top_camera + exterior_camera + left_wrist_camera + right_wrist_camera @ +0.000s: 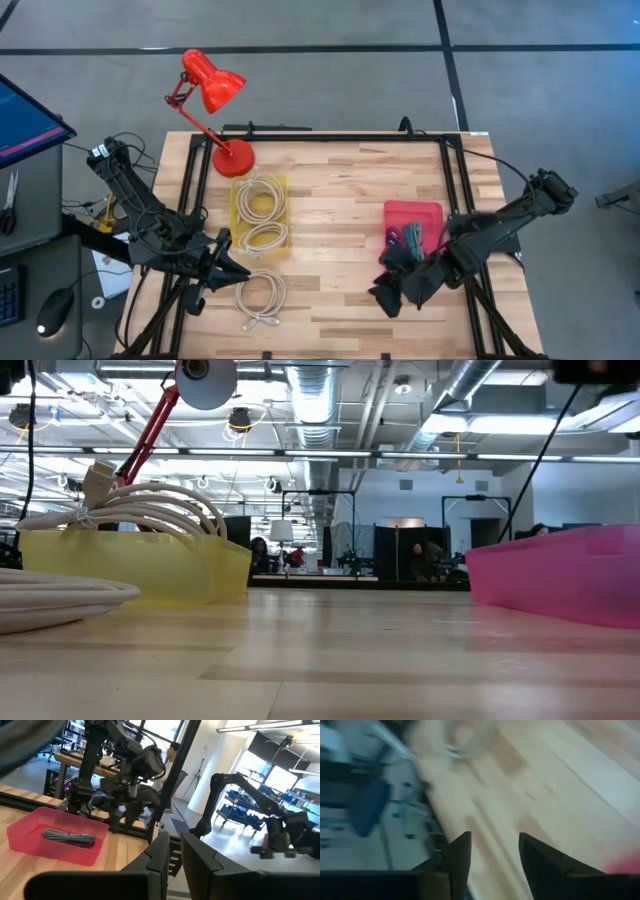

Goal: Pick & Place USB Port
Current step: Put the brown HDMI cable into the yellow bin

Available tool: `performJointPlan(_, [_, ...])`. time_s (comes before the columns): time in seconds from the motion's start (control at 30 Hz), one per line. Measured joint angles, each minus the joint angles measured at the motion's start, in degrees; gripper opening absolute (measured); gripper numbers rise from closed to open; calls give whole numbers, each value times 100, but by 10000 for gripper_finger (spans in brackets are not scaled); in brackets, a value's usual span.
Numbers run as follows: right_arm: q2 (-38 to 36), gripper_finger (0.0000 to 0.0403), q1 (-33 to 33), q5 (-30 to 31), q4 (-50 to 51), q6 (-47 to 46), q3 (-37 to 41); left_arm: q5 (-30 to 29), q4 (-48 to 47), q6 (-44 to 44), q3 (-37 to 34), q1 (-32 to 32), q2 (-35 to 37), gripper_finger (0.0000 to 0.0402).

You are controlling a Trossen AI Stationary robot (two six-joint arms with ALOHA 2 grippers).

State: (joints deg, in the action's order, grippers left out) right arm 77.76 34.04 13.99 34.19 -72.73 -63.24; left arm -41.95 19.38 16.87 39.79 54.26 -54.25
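Two arms: both were held well above the wooden table (340, 200) in the high view, the left at lower left, the right at lower right.
Left gripper (222, 262): it hung above the table's lower left edge; the left wrist view showed its fingers (159, 854) with only a narrow gap between them and nothing held.
Right gripper (392, 290): it sat at lower right, just below the pink tray (414, 212); the right wrist view showed its fingers (459, 851) spread apart over bare wood, holding nothing.
Loose white cable coil (260, 297): it lay on the table in the lower left centre, just right of the left gripper and well apart from the right one.
Yellow tray (240, 215): it stood left of centre, above the loose coil, with two more white coils (260, 218) inside.
Pink tray contents: a bundle of grey-green cable (69, 837) lay inside, close to the right gripper.
Red desk lamp (212, 88): it stood at upper left, its base touching the table's far edge.
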Motion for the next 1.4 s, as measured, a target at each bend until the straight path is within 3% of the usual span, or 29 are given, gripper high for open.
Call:
performJointPlan(0.27, [0, 140, -278, 24, -1894, 1666, -2, 0, 12, -311, 0, -2, -1, 48])
performJointPlan(0.37, [0, 128, -401, 109, -2264, 1841, -2, 0, 15, -291, 0, -2, 0, 48])
performJointPlan(0.57, [0, 112, -695, 118, -2290, 1911, -2, -9, -236, 119, 0, -2, 14, 39])
performJointPlan(0.7, [0, 104, -800, 379, -2288, 1899, -2, -450, -946, 790, 0, 3, 17, 13])
performJointPlan(0.87, [0, 97, -798, 430, -2249, 1935, -2, -446, -1480, 1199, 43, 9, 19, 4])
performJointPlan(0.97, [0, 95, -796, 430, -2220, 1935, -2, -220, -2164, 1215, 405, 7, 19, 4])
performJointPlan(1.2, [0, 95, -796, 438, -2085, 1933, -2, 488, -4806, 1548, 1678, 7, 30, 4])
performJointPlan(1.4, [42, 95, -796, 565, -1984, 1928, -2, 1478, -6012, 2296, 1811, -88, -41, 3])
